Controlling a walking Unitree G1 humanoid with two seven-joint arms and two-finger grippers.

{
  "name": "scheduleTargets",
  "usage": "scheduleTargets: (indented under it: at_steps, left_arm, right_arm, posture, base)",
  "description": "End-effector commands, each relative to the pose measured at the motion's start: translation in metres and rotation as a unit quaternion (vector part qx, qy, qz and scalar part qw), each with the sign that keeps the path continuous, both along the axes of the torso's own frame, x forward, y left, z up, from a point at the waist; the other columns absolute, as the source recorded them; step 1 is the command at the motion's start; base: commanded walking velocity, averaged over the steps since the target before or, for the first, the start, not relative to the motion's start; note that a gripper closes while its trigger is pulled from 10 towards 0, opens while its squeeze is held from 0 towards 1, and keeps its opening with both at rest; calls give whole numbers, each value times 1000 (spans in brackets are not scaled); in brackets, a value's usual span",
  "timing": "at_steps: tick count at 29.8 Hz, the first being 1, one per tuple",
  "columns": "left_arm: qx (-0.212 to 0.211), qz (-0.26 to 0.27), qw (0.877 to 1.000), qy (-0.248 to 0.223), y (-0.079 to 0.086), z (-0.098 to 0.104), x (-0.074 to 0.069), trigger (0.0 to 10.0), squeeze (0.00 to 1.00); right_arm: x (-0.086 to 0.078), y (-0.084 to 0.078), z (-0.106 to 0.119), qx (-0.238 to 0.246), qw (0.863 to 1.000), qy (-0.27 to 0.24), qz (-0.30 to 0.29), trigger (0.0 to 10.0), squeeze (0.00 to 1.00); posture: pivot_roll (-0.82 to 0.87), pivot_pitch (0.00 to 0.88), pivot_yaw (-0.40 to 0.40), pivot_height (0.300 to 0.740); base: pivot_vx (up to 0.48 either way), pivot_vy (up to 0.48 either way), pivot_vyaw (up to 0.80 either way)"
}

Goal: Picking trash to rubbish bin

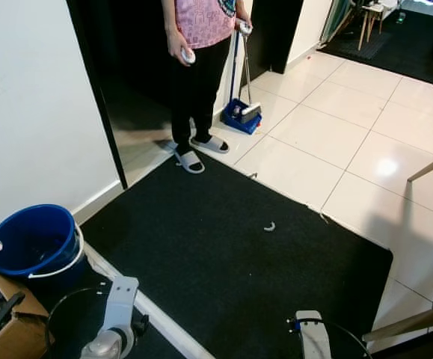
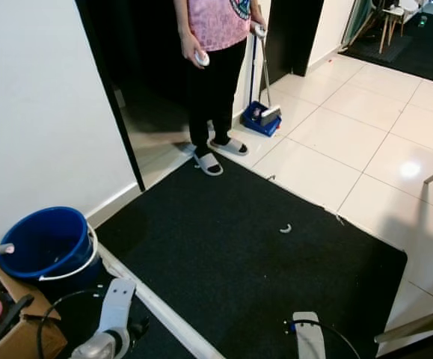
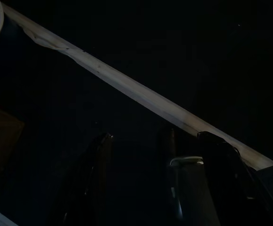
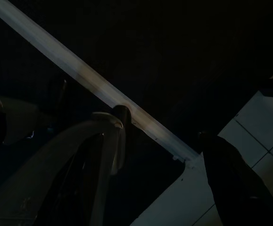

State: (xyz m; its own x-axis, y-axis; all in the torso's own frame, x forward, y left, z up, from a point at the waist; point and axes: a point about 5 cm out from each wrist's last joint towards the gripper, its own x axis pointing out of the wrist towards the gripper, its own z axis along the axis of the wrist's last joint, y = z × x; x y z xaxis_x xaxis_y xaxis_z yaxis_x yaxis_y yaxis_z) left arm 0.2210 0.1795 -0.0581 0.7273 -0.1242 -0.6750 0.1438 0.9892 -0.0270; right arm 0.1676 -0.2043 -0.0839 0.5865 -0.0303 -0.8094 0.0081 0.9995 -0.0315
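The trash was a small pale curl, perhaps a scrap of paper or tissue, though too small to tell for certain. It lay alone near the middle of the black mat, well apart from both arms. It looked very light and soft, likely to flatten or skid on the pile if pushed from one side, so a pinch from directly above across its narrow middle seemed the safest hold.

Left of the mat, against the white wall, stood the blue bucket, which appeared the likeliest rubbish bin, with a cardboard box just beside it. A pale floor strip ran along the mat's near edge. Beyond the mat, on the tiles, a person stood in the doorway with a long-handled blue dustpan near their feet.

The head views gave the whole layout, with both silver arms hanging low at the bottom edge. The wrist views were very dark, but they showed what the head views could not: the left gripper had its jaws spread apart with nothing between them, over the strip, and the right gripper likewise stood open and empty, with the strip and a corner of pale tile beyond it.
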Motion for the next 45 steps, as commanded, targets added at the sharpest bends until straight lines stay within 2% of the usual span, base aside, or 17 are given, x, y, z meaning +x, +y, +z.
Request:
scheduleTargets:
  at_steps: [1, 45]
  left_arm:
    - [-5, -4, 1000, 5, -4, -2, -3, 10000, 0]
    - [-8, -11, 1000, 8, -5, -2, -3, 10000, 0]
  right_arm:
    - [-4, -1, -1, -2, 1000, 4, -2, 10000, 0]
    - [-12, -1, -7, 11, 1000, 25, 5, 10000, 0]
  posture:
    - [32, 116, 12, 740]
    - [30, 126, 9, 740]
  base:
    - [390, 0, 0]
    - [417, 0, 0]
